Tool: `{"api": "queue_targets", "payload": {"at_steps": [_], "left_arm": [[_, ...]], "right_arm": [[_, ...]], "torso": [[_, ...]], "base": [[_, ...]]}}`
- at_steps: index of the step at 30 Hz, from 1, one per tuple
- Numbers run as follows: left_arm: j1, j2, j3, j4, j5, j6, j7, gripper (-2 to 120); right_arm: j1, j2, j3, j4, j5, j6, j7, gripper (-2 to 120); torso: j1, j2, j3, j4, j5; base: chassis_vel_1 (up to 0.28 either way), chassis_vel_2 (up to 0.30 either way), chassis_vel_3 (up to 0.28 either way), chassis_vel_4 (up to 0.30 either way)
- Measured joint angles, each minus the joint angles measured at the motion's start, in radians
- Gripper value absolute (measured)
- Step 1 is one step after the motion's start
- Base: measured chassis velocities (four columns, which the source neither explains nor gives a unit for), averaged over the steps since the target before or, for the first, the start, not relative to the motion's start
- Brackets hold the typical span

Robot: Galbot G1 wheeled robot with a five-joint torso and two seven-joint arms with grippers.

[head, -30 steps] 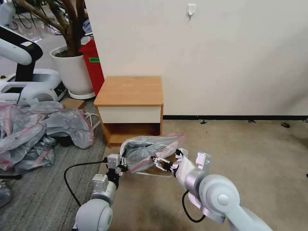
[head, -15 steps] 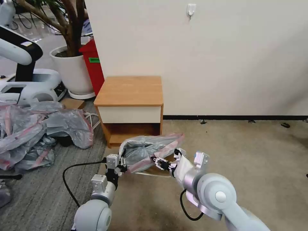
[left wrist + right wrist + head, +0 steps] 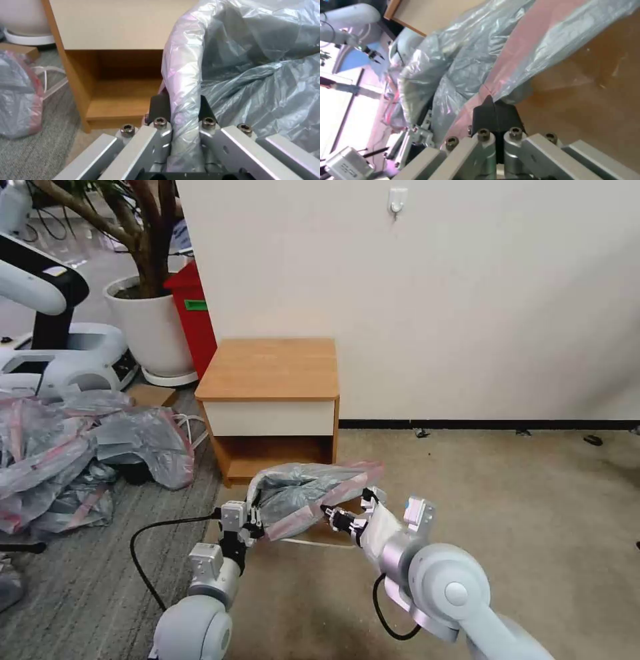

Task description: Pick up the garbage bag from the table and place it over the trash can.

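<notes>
The garbage bag (image 3: 313,493) is held at its left end by the left gripper, low in front of the table (image 3: 270,370). The left gripper (image 3: 252,527) is clamped on a bunched section of the pink rim band; the right gripper (image 3: 331,511) has its jaws closed against the rim's near edge. The film looks light, limp and slippery, so the doubled rim band is the soundest place to hold.
</notes>
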Motion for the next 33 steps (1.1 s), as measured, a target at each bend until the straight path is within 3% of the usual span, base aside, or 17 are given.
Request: {"api": "queue_targets", "payload": {"at_steps": [18,30,33], "left_arm": [[-0.035,-0.025,-0.023,-0.003,-0.140,0.000,-0.110,3],[-0.039,-0.020,-0.024,-0.007,-0.169,0.004,-0.124,3],[-0.040,-0.020,-0.024,-0.007,-0.171,0.004,-0.126,3]], "right_arm": [[-0.119,-0.009,0.070,0.062,-0.046,0.020,-0.042,0],[-0.153,-0.016,0.098,0.094,-0.049,0.017,-0.104,0],[-0.161,-0.017,0.108,0.104,-0.045,0.017,-0.136,7]], "torso": [[0.000,0.000,0.000,-0.0001,0.0000],[0.000,0.000,0.000,-0.0001,0.0000],[0.000,0.000,0.000,-0.0001,0.0000]], "base": [[0.000,0.000,0.000,0.000],[0.000,0.000,0.000,0.000],[0.000,0.000,0.000,0.000]]}}
